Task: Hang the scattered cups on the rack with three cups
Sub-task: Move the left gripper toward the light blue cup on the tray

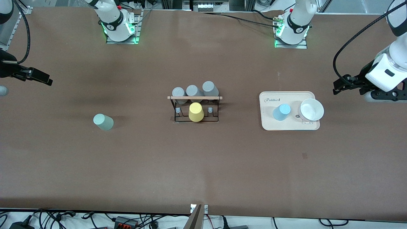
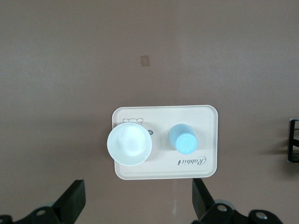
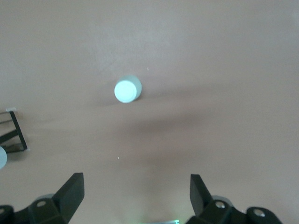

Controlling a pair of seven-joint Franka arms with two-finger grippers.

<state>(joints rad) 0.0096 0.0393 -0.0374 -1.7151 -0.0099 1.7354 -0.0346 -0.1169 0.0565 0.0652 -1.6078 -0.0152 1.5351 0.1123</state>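
The black wire rack [image 1: 194, 108] with a wooden rod stands mid-table; a yellow cup [image 1: 196, 112] and three grey cups [image 1: 194, 91] hang on it. A mint green cup [image 1: 103, 121] [image 3: 127, 89] stands base up on the bare table toward the right arm's end. The light blue cup [image 1: 281, 112] [image 2: 183, 138] stands base up on a cream tray [image 1: 270, 124] [image 2: 163, 116]. My left gripper [image 1: 348, 85] [image 2: 138, 200] hovers open over the table beside the tray. My right gripper [image 1: 39, 77] [image 3: 135, 196] hovers open over bare table at the right arm's end, apart from the mint cup.
A white bowl [image 1: 311, 110] [image 2: 129, 144] sits on the tray beside the blue cup, toward the left arm's end. The rack's corner shows at the edge of each wrist view [image 2: 293, 140] [image 3: 14, 135]. Wide brown table [image 1: 203, 165] lies nearer the front camera.
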